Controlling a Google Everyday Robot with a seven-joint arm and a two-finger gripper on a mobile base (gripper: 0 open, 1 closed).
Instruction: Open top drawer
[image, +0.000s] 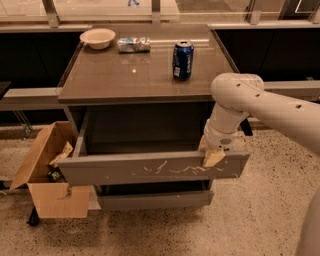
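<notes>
Glossy brown cabinet top, viewed from its front: a pale bowl sits at the far left corner, a crumpled silvery packet lies just to its right along the far edge, and a blue can stands upright right of centre, apart from both. The speckled floor carries the cabinet and, against its left side, an open cardboard box with scraps inside. Below the top's front right corner, the gripper clasps the upper edge of the top drawer, which stands extended.
</notes>
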